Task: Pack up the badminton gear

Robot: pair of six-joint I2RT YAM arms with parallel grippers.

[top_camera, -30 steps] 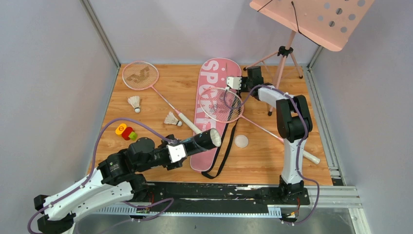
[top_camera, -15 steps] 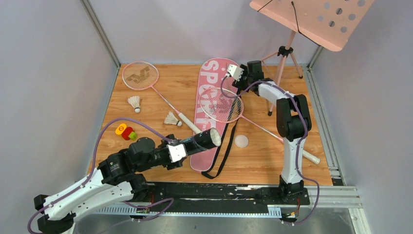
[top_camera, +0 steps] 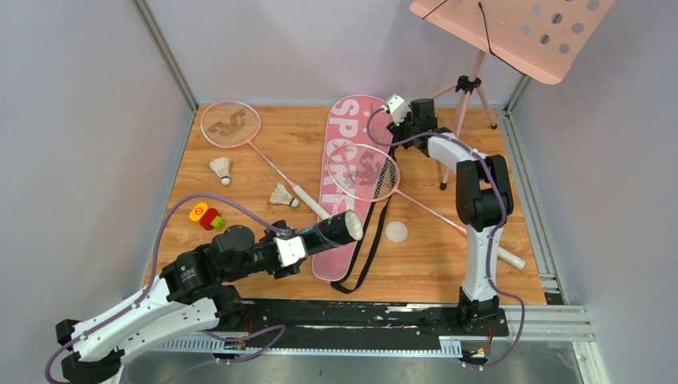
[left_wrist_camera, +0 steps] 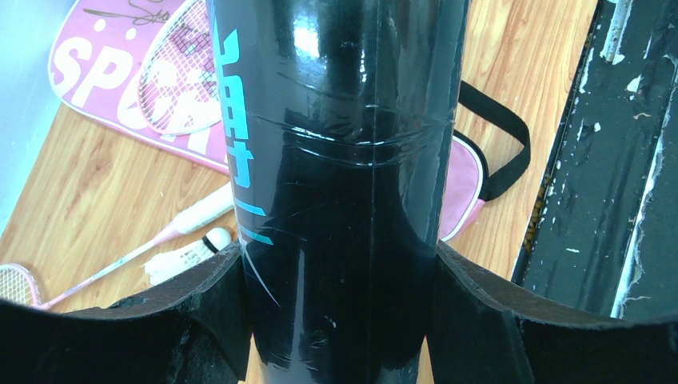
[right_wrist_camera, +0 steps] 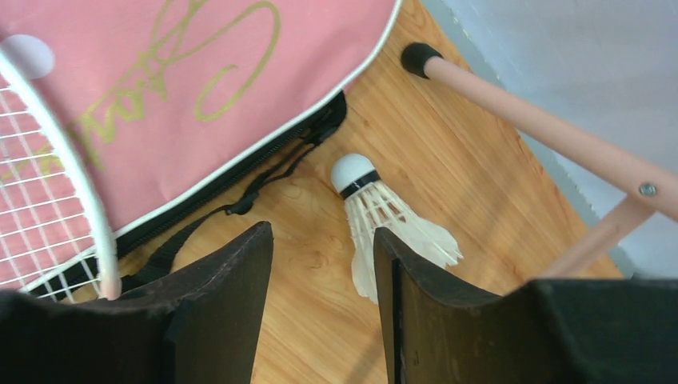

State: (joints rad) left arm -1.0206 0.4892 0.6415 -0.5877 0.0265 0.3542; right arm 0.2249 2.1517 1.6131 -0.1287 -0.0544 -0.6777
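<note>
Fingers (left_wrist_camera: 192,320) of the left gripper (left_wrist_camera: 340,260) are clamped on either side of the black tube (left_wrist_camera: 336,160), which is held low and centre in the top view with its open mouth turned toward the pink SPORT racket bag (top_camera: 352,120). What the tube holds cannot be told. Its glossy, stiff wall is judged slippery, so a firm grip across the body is suited.

Fingers (right_wrist_camera: 232,304) of the right gripper (right_wrist_camera: 320,240) stand apart and hold nothing. They are poised over a shuttlecock (right_wrist_camera: 384,220) lying on the wood at centre right of the wrist view, between the bag's edge and the music stand foot (right_wrist_camera: 420,58). This shuttlecock is judged very light, its feather skirt easily crushed. The white cork head is the better place to take it.

One racket (top_camera: 364,172) lies on top of the bag, not inside it. The other racket (top_camera: 232,124) is shown at upper left, with two more shuttlecocks (top_camera: 221,169) (top_camera: 281,195) below it. A round white disc (top_camera: 396,232), possibly the tube's cap, lies right of the bag.
</note>
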